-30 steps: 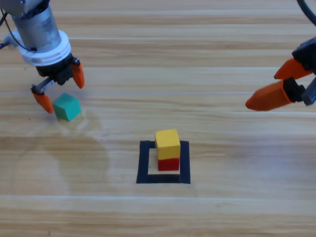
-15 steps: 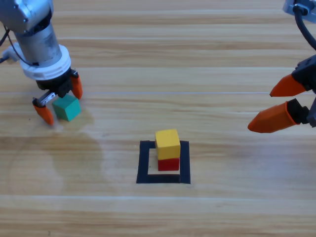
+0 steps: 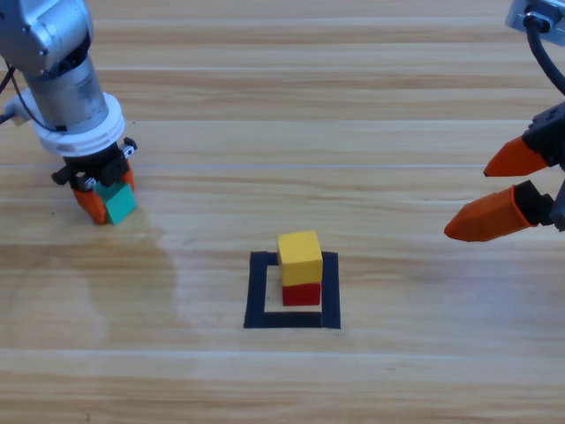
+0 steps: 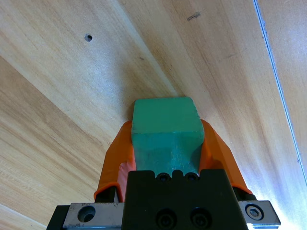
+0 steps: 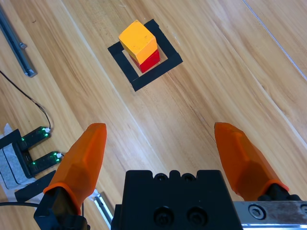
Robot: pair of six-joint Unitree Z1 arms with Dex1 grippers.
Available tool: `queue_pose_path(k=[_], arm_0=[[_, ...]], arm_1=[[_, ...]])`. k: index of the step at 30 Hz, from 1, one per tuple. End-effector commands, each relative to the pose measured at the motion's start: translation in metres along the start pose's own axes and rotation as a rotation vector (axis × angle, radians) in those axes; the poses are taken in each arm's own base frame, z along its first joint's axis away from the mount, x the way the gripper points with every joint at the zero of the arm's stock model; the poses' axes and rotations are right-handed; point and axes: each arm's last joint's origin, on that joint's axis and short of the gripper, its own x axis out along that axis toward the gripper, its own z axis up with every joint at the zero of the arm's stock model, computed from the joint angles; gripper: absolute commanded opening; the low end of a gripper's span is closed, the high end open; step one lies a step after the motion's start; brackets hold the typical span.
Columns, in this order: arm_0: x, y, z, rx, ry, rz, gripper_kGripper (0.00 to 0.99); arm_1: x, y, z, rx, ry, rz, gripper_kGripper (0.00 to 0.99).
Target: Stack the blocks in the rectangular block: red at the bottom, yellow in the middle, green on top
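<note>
Since a moment ago, closed left gripper (image 3: 99, 192) onto small teal-green cube (image 3: 117, 202) at table's left, for stacking on yellow cube (image 3: 299, 255) over red cube (image 3: 301, 293) inside black tape square (image 3: 256, 291); right gripper (image 3: 505, 189) wide open, empty, waiting.

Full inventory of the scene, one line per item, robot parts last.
green cube: 1, teal-green, far left, between the left tool's jaws
yellow cube: 1, yellow, on top of the red cube
red cube: 1, red, inside the tape outline
tape outline: 1, black, centre of table
table: 1, light wood
left tool: 1, orange jaws, shut on the green cube
right tool: 1, orange jaws, open, right edge, waiting
</note>
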Motion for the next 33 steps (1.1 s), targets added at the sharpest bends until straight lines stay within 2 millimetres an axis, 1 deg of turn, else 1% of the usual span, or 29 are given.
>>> queue_pose_path(k=[1,2,3,7,10,11,13,15,16,18,20,23,27,28,31,33], arm_0=[[-0.006,-0.002,-0.004,0.075,-0.013,-0.014,0.13],[-0.01,-0.004,-0.004,0.112,-0.01,-0.018,0.107],[-0.015,-0.011,-0.004,0.189,-0.003,-0.045,0.075],[-0.03,-0.048,-0.003,0.488,0.056,-0.086,0.014],[-0.039,-0.071,-0.014,0.749,0.096,-0.145,0.012],[-0.039,-0.081,-0.021,0.866,0.125,-0.179,0.015],[-0.039,-0.092,-0.038,1.01,0.16,-0.177,0.017],[-0.041,-0.091,-0.05,1.083,0.18,-0.166,0.015],[-0.047,-0.088,-0.06,1.137,0.181,-0.166,0.015],[-0.055,-0.084,-0.072,1.186,0.185,-0.165,0.015],[-0.069,-0.081,-0.089,1.246,0.172,-0.185,0.015],[-0.086,-0.076,-0.105,1.301,0.155,-0.208,0.015],[-0.103,-0.066,-0.114,1.322,0.153,-0.224,0.014],[-0.111,-0.062,-0.119,1.332,0.149,-0.236,0.015],[-0.127,-0.052,-0.121,1.33,0.146,-0.258,0.012],[-0.134,-0.043,-0.121,1.322,0.159,-0.257,0.014]], arm_1=[[-0.004,-0.003,-0.01,0.016,0.013,-0.002,0.99],[-0.004,-0.003,-0.01,0.015,0.012,-0.004,0.99],[-0.005,-0.003,-0.01,0.015,0.01,-0.004,0.99],[-0.005,-0.003,-0.01,0.017,0.012,-0.004,0.99],[-0.005,-0.002,-0.011,0.017,0.012,-0.004,0.99],[-0.005,-0.002,-0.011,0.017,0.012,-0.004,0.99],[-0.005,-0.002,-0.011,0.017,0.012,-0.004,0.99],[-0.005,-0.002,-0.011,0.017,0.012,-0.004,0.99],[-0.005,-0.002,-0.011,0.017,0.012,-0.004,0.99],[-0.005,-0.002,-0.011,0.016,0.01,-0.004,0.99],[-0.005,-0.002,-0.011,0.017,0.012,-0.004,0.99],[-0.005,-0.002,-0.012,0.017,0.013,-0.004,0.99],[-0.005,-0.002,-0.012,0.017,0.013,-0.004,0.99],[-0.005,-0.002,-0.012,0.017,0.012,-0.004,0.99],[-0.005,-0.002,-0.012,0.016,0.013,-0.003,0.99],[-0.005,-0.002,-0.012,0.016,0.015,-0.003,0.99]])
